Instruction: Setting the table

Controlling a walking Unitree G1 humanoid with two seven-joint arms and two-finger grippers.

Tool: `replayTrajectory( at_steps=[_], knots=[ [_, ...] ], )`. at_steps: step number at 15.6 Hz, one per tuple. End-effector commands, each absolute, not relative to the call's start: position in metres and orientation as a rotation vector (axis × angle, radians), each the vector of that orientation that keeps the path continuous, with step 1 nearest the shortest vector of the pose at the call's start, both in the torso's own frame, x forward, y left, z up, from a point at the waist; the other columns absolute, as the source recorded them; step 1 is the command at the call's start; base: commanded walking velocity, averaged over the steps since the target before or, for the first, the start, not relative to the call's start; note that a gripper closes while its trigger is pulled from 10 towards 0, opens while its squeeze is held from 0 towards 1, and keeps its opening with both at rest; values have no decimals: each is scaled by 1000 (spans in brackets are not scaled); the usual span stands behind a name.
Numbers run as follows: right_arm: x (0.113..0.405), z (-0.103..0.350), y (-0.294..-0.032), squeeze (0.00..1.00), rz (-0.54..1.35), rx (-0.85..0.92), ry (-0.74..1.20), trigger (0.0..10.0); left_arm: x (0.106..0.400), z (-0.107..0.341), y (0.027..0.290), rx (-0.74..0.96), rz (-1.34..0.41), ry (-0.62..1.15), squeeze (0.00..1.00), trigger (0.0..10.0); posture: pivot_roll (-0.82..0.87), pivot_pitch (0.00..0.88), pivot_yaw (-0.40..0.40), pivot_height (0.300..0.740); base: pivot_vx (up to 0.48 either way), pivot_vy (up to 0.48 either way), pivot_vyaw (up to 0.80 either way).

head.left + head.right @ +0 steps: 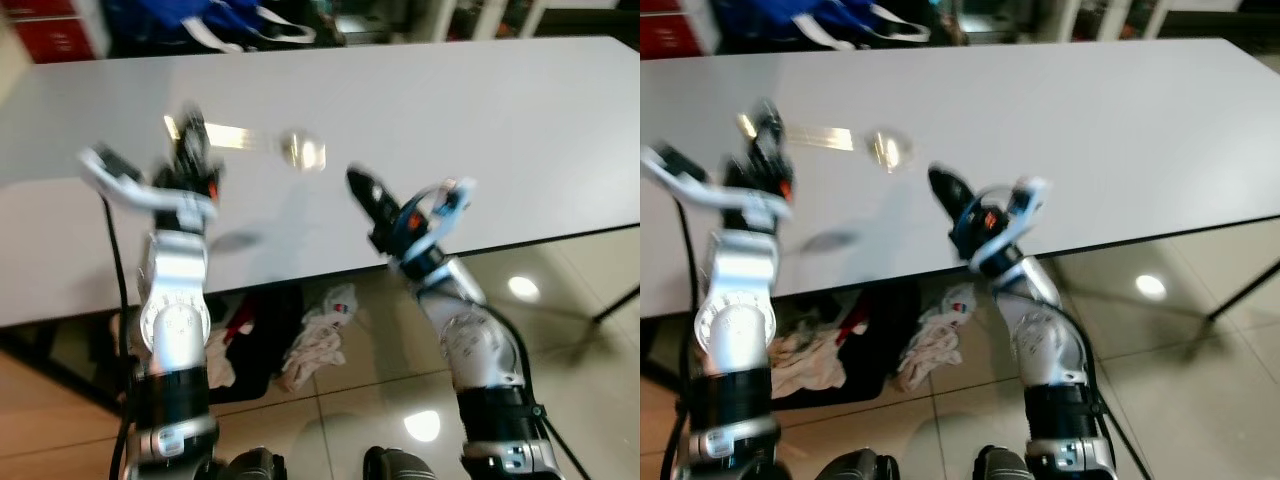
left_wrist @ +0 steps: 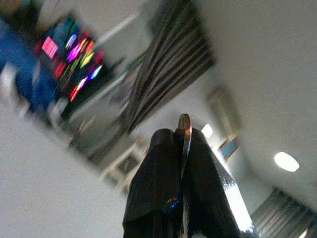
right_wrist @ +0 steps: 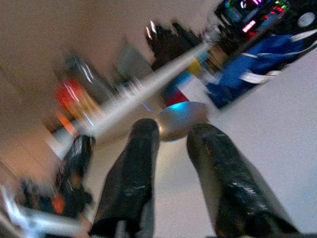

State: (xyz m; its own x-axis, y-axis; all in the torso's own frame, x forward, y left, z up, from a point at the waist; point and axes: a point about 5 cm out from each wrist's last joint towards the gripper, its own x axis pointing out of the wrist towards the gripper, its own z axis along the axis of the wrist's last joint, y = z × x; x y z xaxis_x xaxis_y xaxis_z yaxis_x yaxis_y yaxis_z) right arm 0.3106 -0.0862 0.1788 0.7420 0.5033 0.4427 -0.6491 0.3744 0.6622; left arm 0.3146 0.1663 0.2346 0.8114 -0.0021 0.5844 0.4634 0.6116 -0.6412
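Both grippers raised over the near edge of the white table point(image 1: 480, 120); image blurred.

Left gripper point(image 1: 188, 135), at about 9 o'clock in the head views, has its fingers point(image 2: 158, 168) pressed together on the handle of a metal spoon point(image 1: 262, 143); the spoon's bowl projects toward 3 o'clock above the tabletop. Right gripper point(image 1: 362, 186), near centre, has its fingers point(image 3: 218, 158) apart, with the spoon's bowl seen beyond the gap between them. Crumpled cloths point(image 1: 315, 335) lie on the floor under the table.
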Motion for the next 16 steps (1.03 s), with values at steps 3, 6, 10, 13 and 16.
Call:
replayTrajectory(
  at_steps=[3,6,10,13,16],
  knots=[
    [318,181,-79,1000,732,1132,-72,10000,313,270,157,-855,-370,-704,0,10000,-100,83,-2,740,0,0,0],
    [322,178,-69,1000,741,1219,8,10000,320,259,146,-941,-373,-656,0,10000,-99,83,5,740,0,0,0],
    [324,184,-45,0,829,1366,86,10000,332,219,123,-1127,-321,-498,0,10000,-98,87,20,740,0,0,0],
    [322,193,-44,0,898,1429,57,10000,337,214,111,-1230,-351,-462,0,10000,-96,90,25,740,0,0,0],
    [319,194,-38,0,943,1458,93,10000,338,220,101,-1322,-422,-469,0,10000,-103,96,40,740,0,0,0]
  ],
)
